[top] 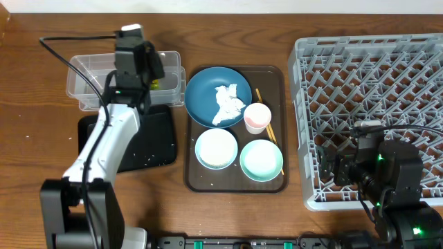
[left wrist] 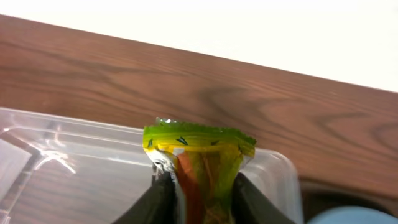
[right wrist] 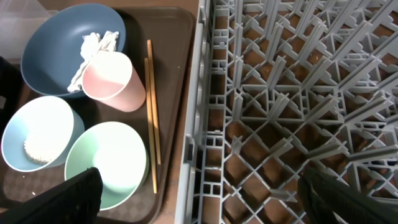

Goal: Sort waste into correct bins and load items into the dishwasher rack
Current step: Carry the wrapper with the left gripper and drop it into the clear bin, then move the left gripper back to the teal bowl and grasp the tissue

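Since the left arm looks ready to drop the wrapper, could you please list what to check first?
1. Snack wrapper pinched in left gripper: ok.
2. Wrapper over clear tub, not black tray: ok.
3. Tub's whole floor visible: not ok, left arm hides part.
4. Right gripper open, over dishwasher rack, away from tub: ok.
5. Wrapper's lower end hanging free: cannot tell.

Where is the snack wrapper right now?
In the left wrist view, the snack wrapper is pinched in the left gripper above the clear plastic tub, left of the brown tray.
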Robot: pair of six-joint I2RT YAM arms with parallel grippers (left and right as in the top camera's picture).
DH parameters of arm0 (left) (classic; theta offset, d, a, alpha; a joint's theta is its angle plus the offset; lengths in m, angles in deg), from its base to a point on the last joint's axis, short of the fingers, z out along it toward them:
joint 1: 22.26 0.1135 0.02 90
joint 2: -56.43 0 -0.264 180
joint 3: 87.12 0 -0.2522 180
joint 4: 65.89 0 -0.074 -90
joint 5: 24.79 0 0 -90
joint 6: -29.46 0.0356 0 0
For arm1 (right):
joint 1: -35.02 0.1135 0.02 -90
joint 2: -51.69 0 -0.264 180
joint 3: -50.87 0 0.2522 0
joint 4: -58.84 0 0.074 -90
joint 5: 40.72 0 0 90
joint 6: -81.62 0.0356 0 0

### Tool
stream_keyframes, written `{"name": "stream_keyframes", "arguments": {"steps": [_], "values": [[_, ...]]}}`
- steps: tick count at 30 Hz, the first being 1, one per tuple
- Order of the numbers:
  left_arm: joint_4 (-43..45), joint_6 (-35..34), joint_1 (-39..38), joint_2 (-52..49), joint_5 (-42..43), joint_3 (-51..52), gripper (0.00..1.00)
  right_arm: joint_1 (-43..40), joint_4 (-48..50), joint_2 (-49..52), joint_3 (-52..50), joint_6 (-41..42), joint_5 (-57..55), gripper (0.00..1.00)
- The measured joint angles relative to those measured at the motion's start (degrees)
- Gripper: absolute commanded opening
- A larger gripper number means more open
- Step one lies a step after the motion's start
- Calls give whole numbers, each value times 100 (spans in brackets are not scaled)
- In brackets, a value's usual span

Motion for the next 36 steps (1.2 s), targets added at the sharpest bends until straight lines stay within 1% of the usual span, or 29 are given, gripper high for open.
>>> {"name": "stream_keyframes", "arguments": {"steps": [2,7,8,14,16,19,24,26,31,36], "values": [[87,17,90,-127,2,2,47,0,-4,0,0,0,0,99],[173,-11,140,-361,2,2,50,2,-7,0,0,0,0,99],[170,-11,138,-363,4,2,52,0,-7,0,0,0,0,99],[-24,-9,0,-334,52,2,58,0,-9,0,0,0,0,99],[-216,-9,-120,-289,96,2,60,0,-11,2,0,0,0,99],[-629,-7,-450,-157,234,2,60,0,-20,0,2,0,0,99],[-1567,70,-1283,-90,400,2,70,0,-22,0,7,0,0,99],[-1814,103,-1567,-114,455,2,71,0,-26,0,7,0,0,99],[-1869,122,-1969,-409,494,2,76,2,-31,0,7,0,0,99],[-1482,129,-2046,-957,516,2,76,0,-39,0,7,0,0,99]]}}
